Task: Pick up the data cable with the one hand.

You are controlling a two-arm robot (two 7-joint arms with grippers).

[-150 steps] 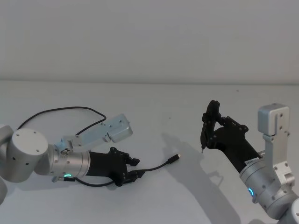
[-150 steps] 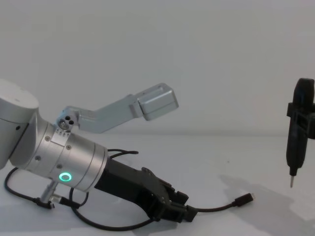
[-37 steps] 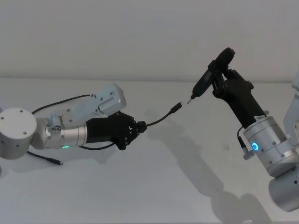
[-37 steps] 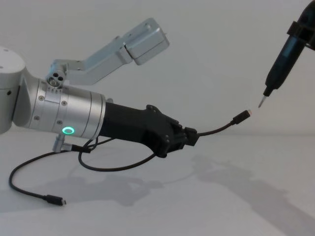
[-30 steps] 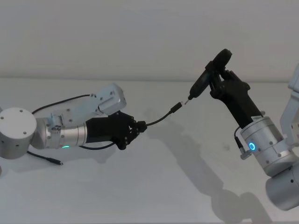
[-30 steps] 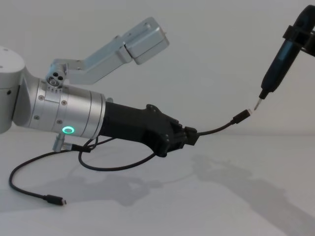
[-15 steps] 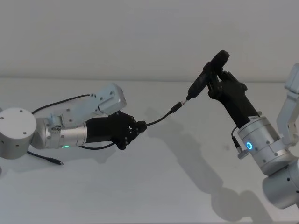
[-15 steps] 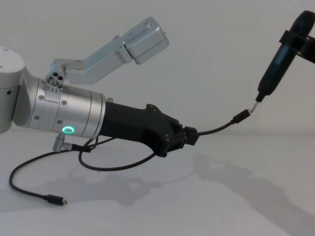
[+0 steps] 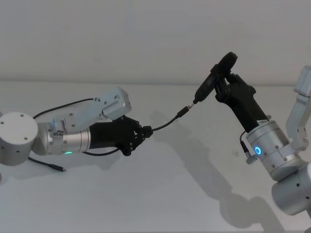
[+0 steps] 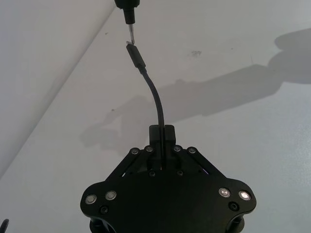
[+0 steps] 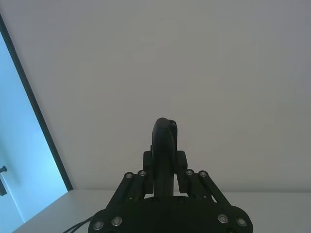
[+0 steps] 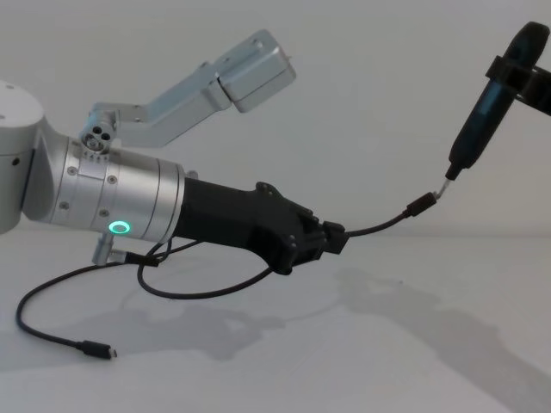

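Left gripper [image 12: 331, 242] clenches the thin, floppy black data cable [image 12: 379, 225] aloft.

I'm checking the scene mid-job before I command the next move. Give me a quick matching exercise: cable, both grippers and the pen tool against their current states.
Things:
1. left gripper
2. right gripper
3. data cable's raised plug
4. data cable's other plug

States:
A. lying on the table
B. shut on the pen-like tool
C. held in the air at the tool's metal tip
D. shut on the data cable

Pairs: 1-D, 2-B, 3-C, 4-A
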